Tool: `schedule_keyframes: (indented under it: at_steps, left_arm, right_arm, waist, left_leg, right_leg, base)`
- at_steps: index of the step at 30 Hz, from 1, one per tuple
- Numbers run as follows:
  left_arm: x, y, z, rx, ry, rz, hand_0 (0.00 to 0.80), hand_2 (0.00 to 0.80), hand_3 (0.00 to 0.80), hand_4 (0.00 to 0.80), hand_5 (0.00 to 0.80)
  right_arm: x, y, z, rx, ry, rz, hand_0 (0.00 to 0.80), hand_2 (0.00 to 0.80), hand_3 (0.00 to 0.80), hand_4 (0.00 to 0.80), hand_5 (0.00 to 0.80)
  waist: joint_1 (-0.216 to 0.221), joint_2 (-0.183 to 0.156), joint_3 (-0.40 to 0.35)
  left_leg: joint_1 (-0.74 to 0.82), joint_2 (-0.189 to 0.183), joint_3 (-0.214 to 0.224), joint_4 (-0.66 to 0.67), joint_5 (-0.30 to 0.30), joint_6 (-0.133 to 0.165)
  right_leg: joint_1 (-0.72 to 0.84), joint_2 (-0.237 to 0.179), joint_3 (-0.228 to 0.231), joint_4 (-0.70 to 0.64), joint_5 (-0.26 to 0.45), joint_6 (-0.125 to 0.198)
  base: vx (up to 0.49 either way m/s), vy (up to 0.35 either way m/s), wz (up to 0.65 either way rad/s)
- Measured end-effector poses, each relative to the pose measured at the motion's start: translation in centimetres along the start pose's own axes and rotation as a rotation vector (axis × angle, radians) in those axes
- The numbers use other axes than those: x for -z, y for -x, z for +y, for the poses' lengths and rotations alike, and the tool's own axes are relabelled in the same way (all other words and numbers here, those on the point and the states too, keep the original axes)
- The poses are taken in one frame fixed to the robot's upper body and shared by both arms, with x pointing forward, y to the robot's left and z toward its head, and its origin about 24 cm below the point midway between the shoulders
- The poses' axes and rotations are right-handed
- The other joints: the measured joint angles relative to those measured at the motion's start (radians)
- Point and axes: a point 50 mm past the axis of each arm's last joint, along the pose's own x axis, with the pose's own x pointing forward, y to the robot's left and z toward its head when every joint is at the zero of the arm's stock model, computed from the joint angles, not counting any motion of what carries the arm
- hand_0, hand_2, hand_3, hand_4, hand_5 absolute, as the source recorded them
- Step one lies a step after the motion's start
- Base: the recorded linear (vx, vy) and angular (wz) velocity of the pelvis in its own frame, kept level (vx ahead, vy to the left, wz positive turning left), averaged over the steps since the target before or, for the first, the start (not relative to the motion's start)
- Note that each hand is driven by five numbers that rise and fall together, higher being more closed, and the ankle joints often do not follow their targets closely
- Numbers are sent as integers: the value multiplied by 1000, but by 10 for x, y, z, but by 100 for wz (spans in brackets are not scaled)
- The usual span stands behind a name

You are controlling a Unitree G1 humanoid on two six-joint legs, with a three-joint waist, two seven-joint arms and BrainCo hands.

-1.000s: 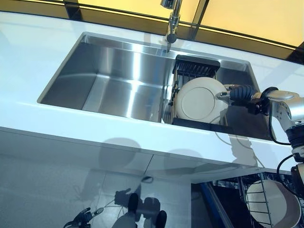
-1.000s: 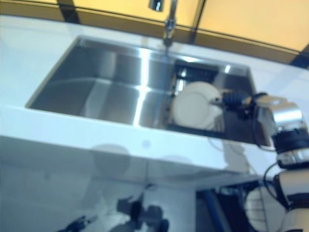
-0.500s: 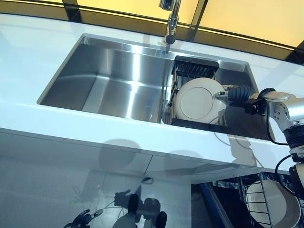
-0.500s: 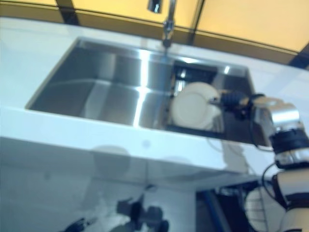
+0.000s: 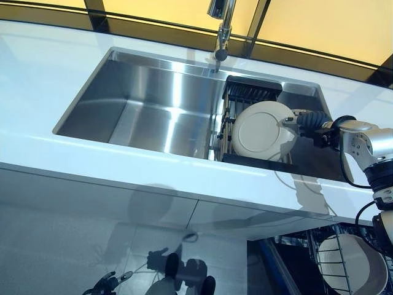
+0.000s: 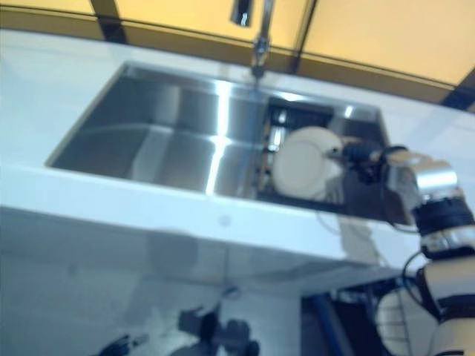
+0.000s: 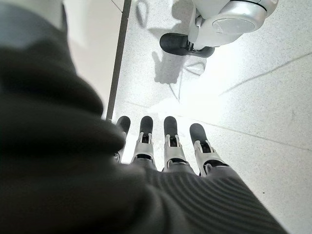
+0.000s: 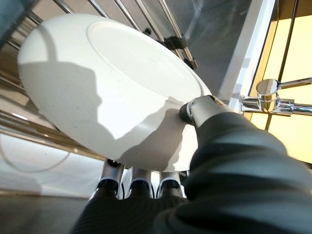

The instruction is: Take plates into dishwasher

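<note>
A white plate (image 5: 261, 132) stands on edge in a black dish rack (image 5: 252, 92) at the right end of the steel sink (image 5: 153, 104). My right hand (image 5: 307, 118) reaches in from the right and grips the plate's right rim. In the right wrist view the thumb (image 8: 200, 109) lies on the plate's face (image 8: 97, 97) and the fingers (image 8: 136, 183) curl under its rim. My left hand (image 7: 165, 146) hangs low over the floor with straight fingers, holding nothing.
A faucet (image 5: 222, 31) stands behind the sink. The white countertop (image 5: 92, 172) runs along the front. Below at the right, the open dishwasher's wire rack (image 5: 328, 264) holds another white dish (image 5: 359, 267).
The whole picture has shifted slightly, so the camera moved. My right hand keeps its hold on the plate in the rack. The plate has moved slightly to the right in the rack, and my hand with it.
</note>
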Motion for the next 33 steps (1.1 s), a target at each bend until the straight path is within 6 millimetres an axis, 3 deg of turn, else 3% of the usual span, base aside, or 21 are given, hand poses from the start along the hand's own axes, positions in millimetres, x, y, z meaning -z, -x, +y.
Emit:
schedule_keyframes:
  at_steps: [13,21,31,33]
  left_arm:
    - [5,1,1,-5,0,16,0,0,0,0,0]
    - [20,4,3,-12,0,57,0,0,0,0,0]
    - [30,7,6,-20,-30,90,0,0,0,0,0]
    - [31,7,6,-19,-40,93,0,0,0,0,0]
  right_arm:
    - [-6,7,-16,78,12,13,800,800,800,800,800]
    - [-8,9,-18,106,-22,0,800,800,800,800,800]
    - [-20,23,-41,239,139,6,800,800,800,800,800]
    - [-22,28,-47,262,145,6,800,800,800,800,800]
  waist:
    - [-4,-6,-56]
    - [-7,-23,-91]
    - [-11,-36,-107]
    - [-29,-40,-113]
  left_leg:
    - [45,7,22,-1,-9,-5]
    - [54,9,42,-1,-17,-4]
    - [67,16,74,-2,-26,-6]
    - [68,17,79,-1,-27,-6]
  right_leg:
    - [35,2,17,-2,0,-1]
    - [37,2,38,-3,0,-3]
    - [34,3,67,-3,1,-4]
    - [32,3,73,-3,1,-4]
  base:
    - [37,-7,-5]
    - [37,4,-7]
    - [-2,-6,-9]
    - [-13,-7,-8]
